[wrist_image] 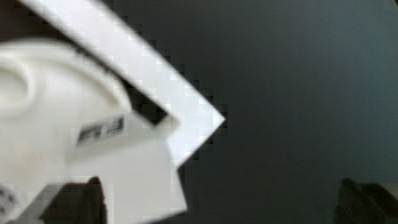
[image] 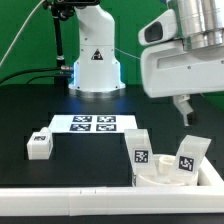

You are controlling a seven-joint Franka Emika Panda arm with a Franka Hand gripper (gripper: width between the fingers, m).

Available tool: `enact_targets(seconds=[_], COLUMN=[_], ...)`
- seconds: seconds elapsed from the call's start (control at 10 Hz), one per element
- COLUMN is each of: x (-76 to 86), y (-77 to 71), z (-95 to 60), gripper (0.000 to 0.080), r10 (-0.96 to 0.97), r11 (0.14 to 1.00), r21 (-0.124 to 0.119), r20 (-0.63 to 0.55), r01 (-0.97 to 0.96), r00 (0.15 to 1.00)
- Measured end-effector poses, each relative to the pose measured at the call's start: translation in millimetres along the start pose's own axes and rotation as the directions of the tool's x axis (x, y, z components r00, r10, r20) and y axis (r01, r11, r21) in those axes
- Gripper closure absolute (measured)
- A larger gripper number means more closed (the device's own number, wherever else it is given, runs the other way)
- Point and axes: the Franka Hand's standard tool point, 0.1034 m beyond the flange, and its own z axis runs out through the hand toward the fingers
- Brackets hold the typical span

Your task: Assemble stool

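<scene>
Hovering the gripper (image: 185, 108) with jaws spread wide, gripping nothing, clear above the parts. Looking down on the seat (image: 165, 180), lying low beneath the gripper and just beside the rail (image: 70, 195), and carrying 2 upright legs: the first leg (image: 140, 152) below and off toward the exterior view's left of the gripper, the second leg (image: 187, 158) almost straight under it. Finding the wrist view too blurred for naming the leg filling it, though showing white plastic and 1 tag (wrist_image: 102, 128) close under the jaws. Judging the step in hand as going for the second leg, not the loose leg (image: 40, 146), sitting on the table (image: 30, 110) well apart from the gripper, far toward the exterior view's left, beside the marker board (image: 95, 123). Doing this well probably meaning: lowering onto the second leg, avoiding any brush against the first leg; lining the jaws up squarely across 2 flat faces of the second leg before descending; closing low on its body, not on a corner, guarding against twisting. Not being able to judge the 2 seated legs fully home or not.
</scene>
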Motion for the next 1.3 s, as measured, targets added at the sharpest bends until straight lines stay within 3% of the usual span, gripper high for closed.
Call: enact_targets(seconds=[0.2,0.6,0.8,1.0,1.1,1.3], x=[-2.3,-3.9,0.8,-6.3,-12.8,-8.0], y=[7.9,15.6,26.8,22.8,20.1,25.0], z=[8.5,12.0,15.8,24.4,28.4,27.5], gripper=[0.0151,0.0151,0.0151,0.0151,0.0151,0.0151], r10=[-0.394,-0.578,-0.825,-0.942,-0.964,-0.981], r11=[0.918,0.815,0.558,0.303,0.206,0.078], r21=[-0.028,-0.049,-0.065,-0.074,-0.075,-0.063], r20=[0.018,0.009,0.058,0.129,0.156,0.173], r01=[0.395,0.578,0.827,0.950,0.976,0.995], r00=[0.919,0.816,0.562,0.310,0.215,0.088])
